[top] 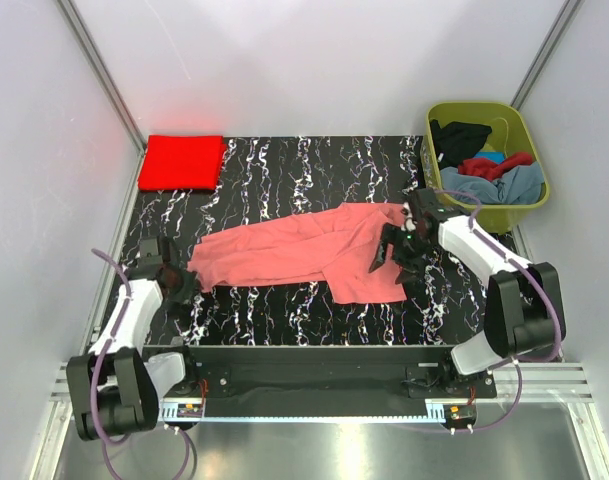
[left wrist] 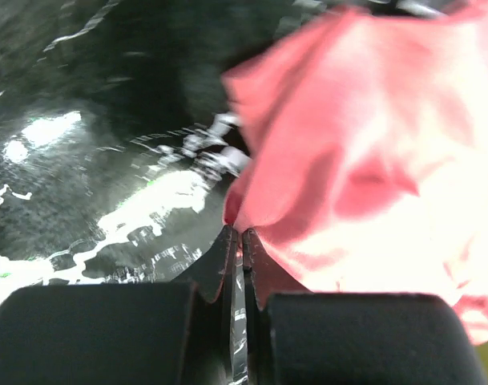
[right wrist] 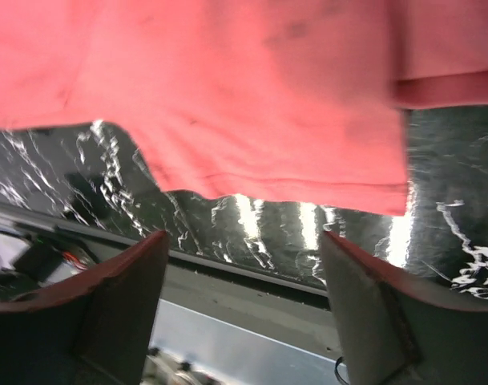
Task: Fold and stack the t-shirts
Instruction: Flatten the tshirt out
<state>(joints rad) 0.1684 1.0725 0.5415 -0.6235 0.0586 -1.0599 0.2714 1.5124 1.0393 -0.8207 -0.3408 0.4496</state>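
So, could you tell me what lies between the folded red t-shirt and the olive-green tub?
Only bare marbled tabletop separates the red t-shirt from the tub, per the top external view.

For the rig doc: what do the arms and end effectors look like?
Both arms match: the left arm and right arm have white link shells and black joints. A purple cable loops along each. The left end effector and right end effector are black, each with two flat dark fingers tapering to the tip. No markings visible.
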